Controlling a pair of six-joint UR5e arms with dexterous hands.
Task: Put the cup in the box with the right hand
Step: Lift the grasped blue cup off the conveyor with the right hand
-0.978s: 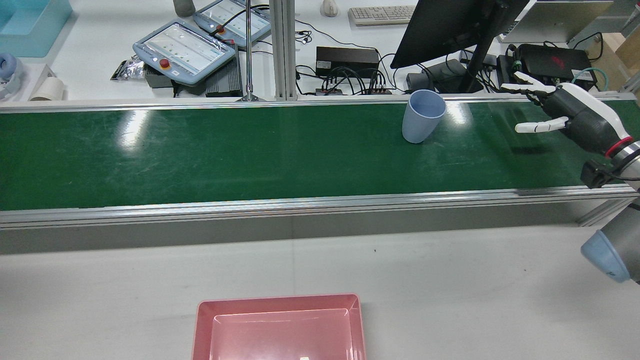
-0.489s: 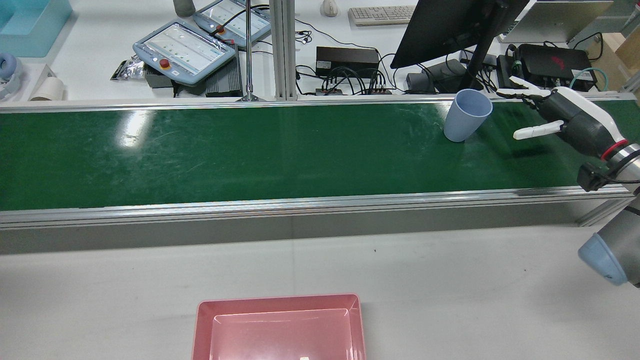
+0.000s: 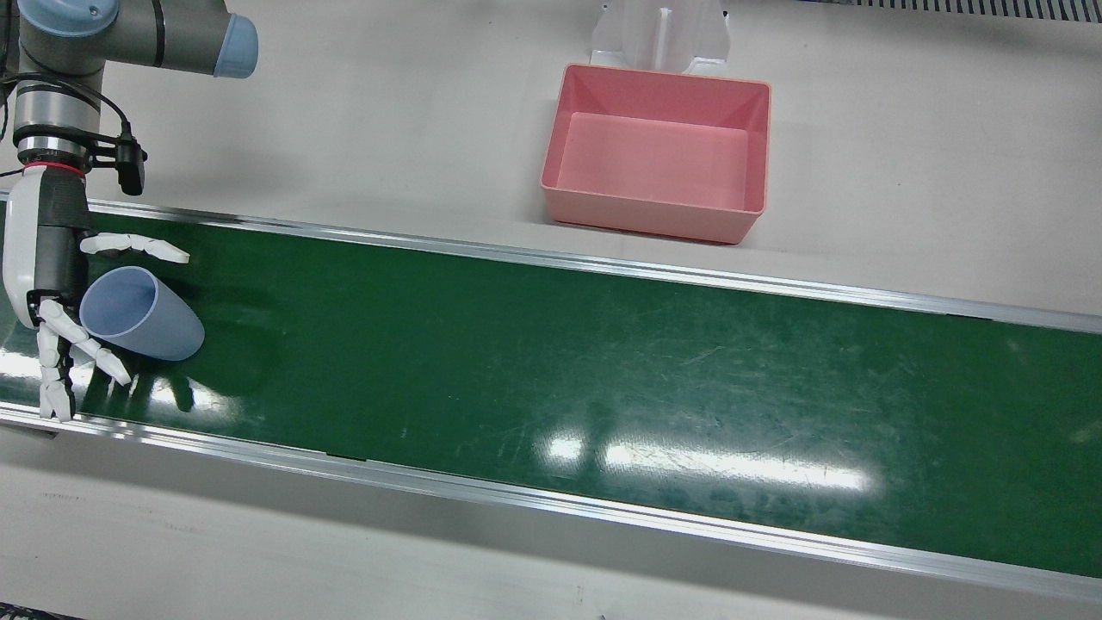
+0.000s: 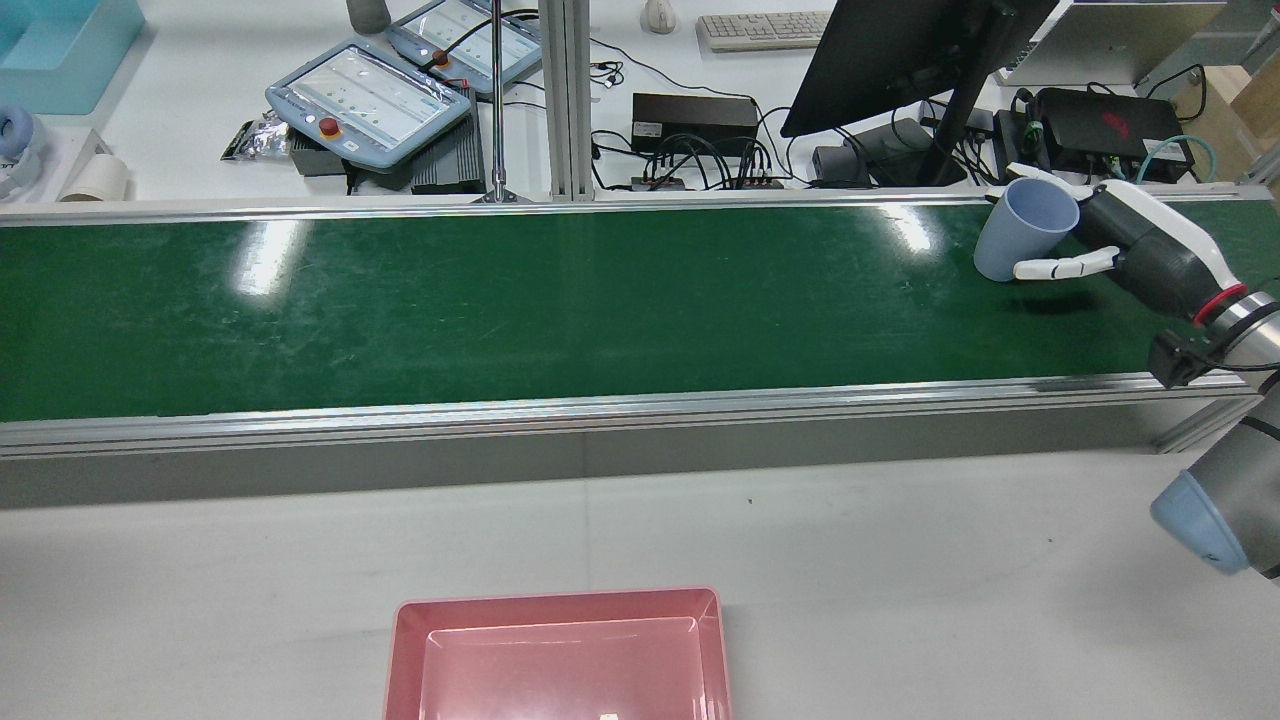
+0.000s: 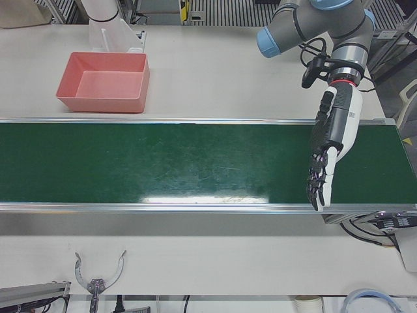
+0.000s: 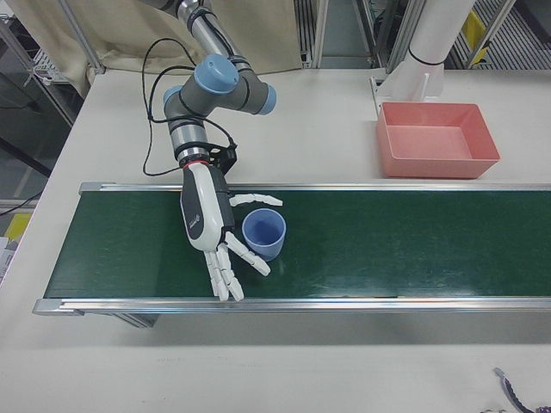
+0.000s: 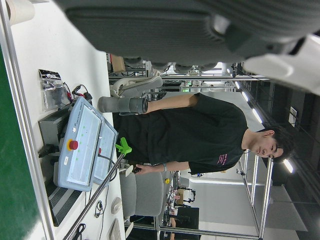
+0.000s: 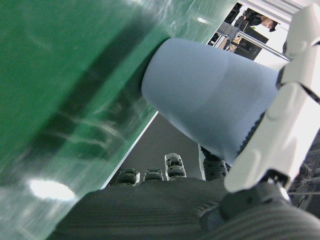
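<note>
A pale blue cup [image 3: 142, 314] stands upright on the green belt [image 3: 603, 362] at its right-arm end, also in the rear view [image 4: 1025, 228], right-front view [image 6: 263, 232] and right hand view [image 8: 210, 110]. My right hand [image 3: 50, 258] is open, and the cup sits between its spread thumb and fingers [image 4: 1140, 250], close to the palm [image 6: 205, 215]. The fingers are not closed on it. The pink box [image 3: 654, 77] lies empty on the white table, near the middle [image 4: 405, 650]. My left hand [image 5: 329, 150] hovers open and empty over the belt's other end.
The belt has raised aluminium rails [image 3: 551, 258] on both long sides, between the cup and the box. A monitor [image 4: 900, 50], cables and control pendants [image 4: 370, 95] lie beyond the belt's far rail. A white pedestal [image 3: 659, 34] stands right behind the box.
The cup has travelled right along the belt, from well clear of my right hand into the gap between its thumb and fingers. The hand shifted slightly toward the cup.
</note>
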